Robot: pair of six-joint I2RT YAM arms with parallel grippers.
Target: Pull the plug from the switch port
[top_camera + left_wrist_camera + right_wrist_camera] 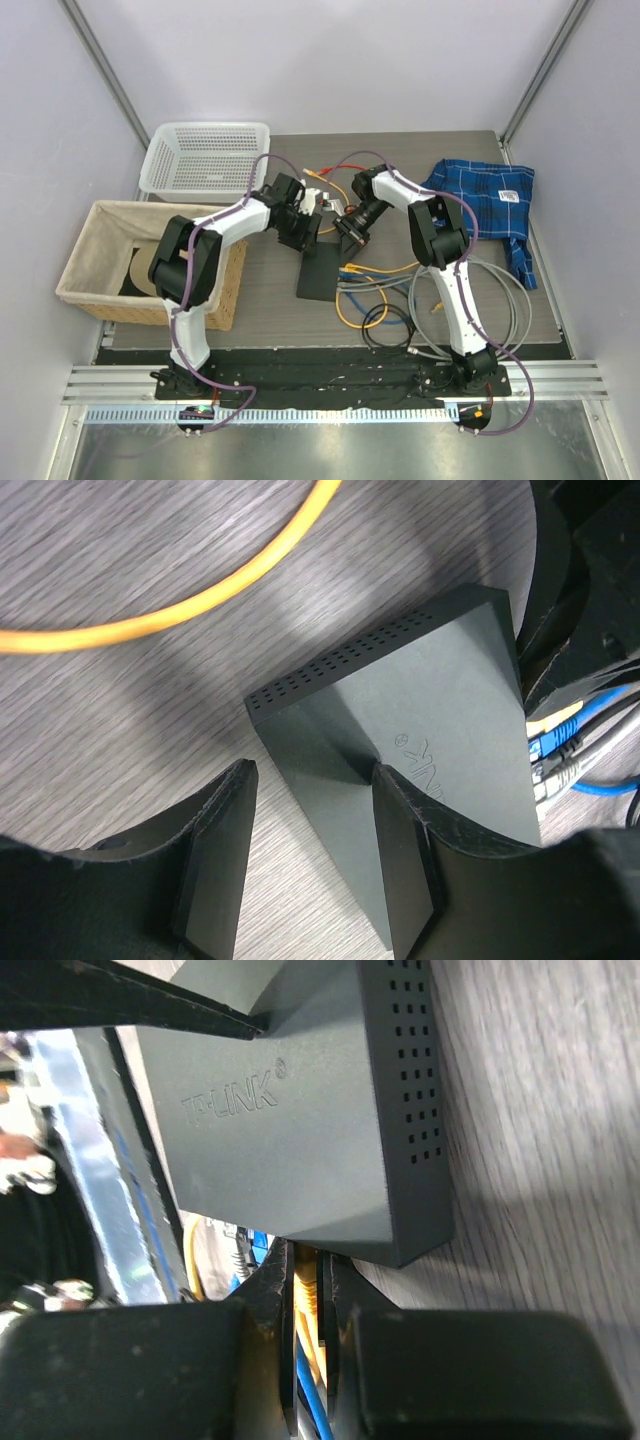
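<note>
The switch (pixel 320 268) is a flat black box in the middle of the table, with several cables plugged into its near-right edge. My left gripper (pixel 298 230) is open at its far-left corner. In the left wrist view one finger (pixel 425 880) rests on the switch's top (pixel 430 700) and the other finger (pixel 215 860) hangs over the bare table beside it. My right gripper (pixel 352 234) is at the port edge. In the right wrist view it (pixel 311 1295) is shut on a yellow plug (pixel 313 1305) that meets the switch (pixel 290 1130).
A white plastic basket (pixel 205 157) stands at the back left and a lined wicker basket (pixel 95 262) at the left. A blue plaid cloth (pixel 490 200) lies at the right. Yellow, blue and grey cables (pixel 480 300) loop across the near right of the table.
</note>
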